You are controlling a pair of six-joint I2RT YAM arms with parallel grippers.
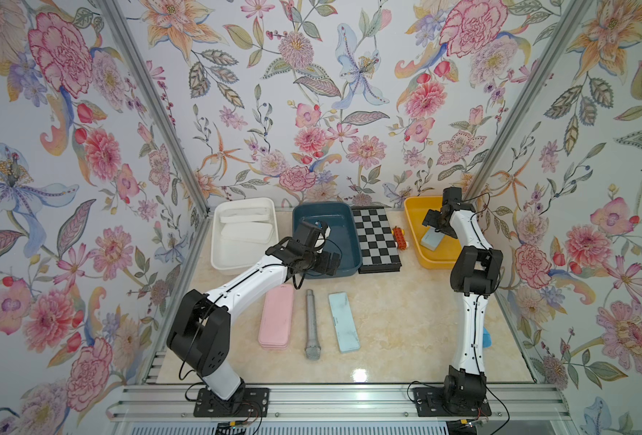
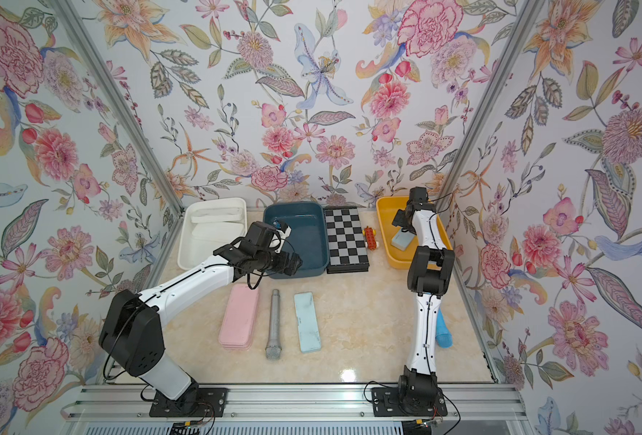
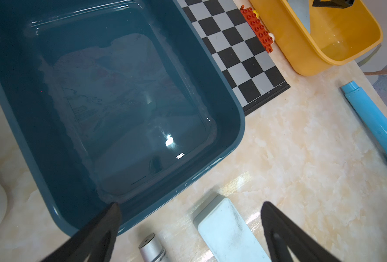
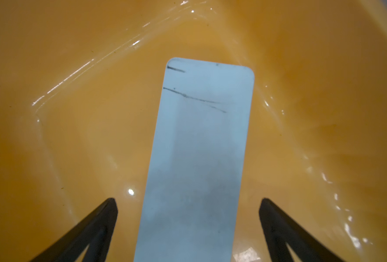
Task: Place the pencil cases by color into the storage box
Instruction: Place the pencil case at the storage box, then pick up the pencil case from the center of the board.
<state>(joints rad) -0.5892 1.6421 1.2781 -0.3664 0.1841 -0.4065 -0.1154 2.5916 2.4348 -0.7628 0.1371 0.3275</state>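
In the yellow storage box [image 1: 440, 258] a pale blue pencil case [image 4: 201, 147] leans, also seen in a top view [image 1: 430, 239]. My right gripper [image 4: 188, 199] is open and straddles it, with a gap on each side. My left gripper [image 3: 190, 204] is open with nothing in it, above the near edge of the dark blue storage box [image 3: 231, 140], which holds nothing. Another pale blue pencil case [image 1: 343, 322] and stacked pink pencil cases [image 1: 276, 318] lie flat on the table. White pencil cases [image 1: 247, 229] lie in the white storage box [image 1: 244, 201].
A grey microphone [image 1: 311, 324] lies between the pink and pale blue cases. A chessboard [image 1: 375, 241] and a red brick toy [image 1: 400, 237] sit between the dark blue and yellow boxes. A bright blue tube [image 2: 443, 331] lies behind my right arm by the wall.
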